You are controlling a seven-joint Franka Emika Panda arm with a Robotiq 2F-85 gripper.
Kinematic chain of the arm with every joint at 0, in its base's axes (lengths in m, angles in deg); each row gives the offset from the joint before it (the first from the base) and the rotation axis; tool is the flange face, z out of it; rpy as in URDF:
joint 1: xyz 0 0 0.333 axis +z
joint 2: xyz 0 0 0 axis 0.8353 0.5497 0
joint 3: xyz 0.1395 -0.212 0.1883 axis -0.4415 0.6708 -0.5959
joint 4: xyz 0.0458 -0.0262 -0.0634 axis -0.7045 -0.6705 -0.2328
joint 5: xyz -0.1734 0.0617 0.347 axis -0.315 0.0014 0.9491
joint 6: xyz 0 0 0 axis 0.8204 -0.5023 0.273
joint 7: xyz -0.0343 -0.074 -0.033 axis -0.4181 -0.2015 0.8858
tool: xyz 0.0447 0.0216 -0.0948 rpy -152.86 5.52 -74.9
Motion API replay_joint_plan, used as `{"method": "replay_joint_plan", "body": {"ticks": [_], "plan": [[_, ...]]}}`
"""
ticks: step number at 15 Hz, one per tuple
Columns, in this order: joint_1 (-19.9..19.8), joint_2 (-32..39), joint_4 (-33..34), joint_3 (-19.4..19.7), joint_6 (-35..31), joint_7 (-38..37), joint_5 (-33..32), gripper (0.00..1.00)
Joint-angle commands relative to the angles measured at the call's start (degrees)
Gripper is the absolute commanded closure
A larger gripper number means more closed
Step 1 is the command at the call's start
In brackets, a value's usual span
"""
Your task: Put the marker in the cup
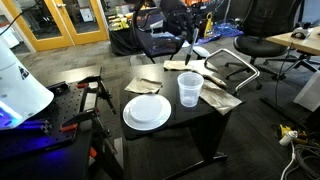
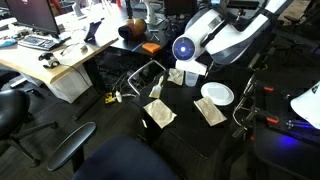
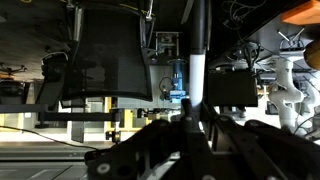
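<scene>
In the wrist view my gripper [image 3: 193, 108] is shut on the marker [image 3: 196, 70], a thin stick that is dark at its far end and pale nearer the fingers. It sticks straight out from between them. The wrist view looks out level at the room, not at the table. The clear plastic cup [image 1: 189, 89] stands upright on the black table [image 1: 205, 120], beside the round white plate [image 1: 147, 111]. In an exterior view the white arm [image 2: 215, 40] reaches over the table and the cup shows just below it; the plate [image 2: 217, 94] shows to the right of it.
Crumpled paper napkins [image 1: 222, 99] lie around the cup, and they also show in an exterior view [image 2: 160, 113]. Office chairs [image 1: 255, 48] and desks [image 2: 45, 60] stand around the table. A white device with a blue glow [image 1: 20, 90] sits beside the table.
</scene>
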Motion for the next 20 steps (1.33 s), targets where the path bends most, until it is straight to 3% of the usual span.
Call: {"method": "replay_joint_plan", "body": {"ticks": [1,20], "plan": [[-1.11,2.93,3.24,-1.31,3.62,-2.83,-0.16,0.97],[-1.08,17.9,14.8,-0.99,8.39,-0.63,1.13,0.97]]}}
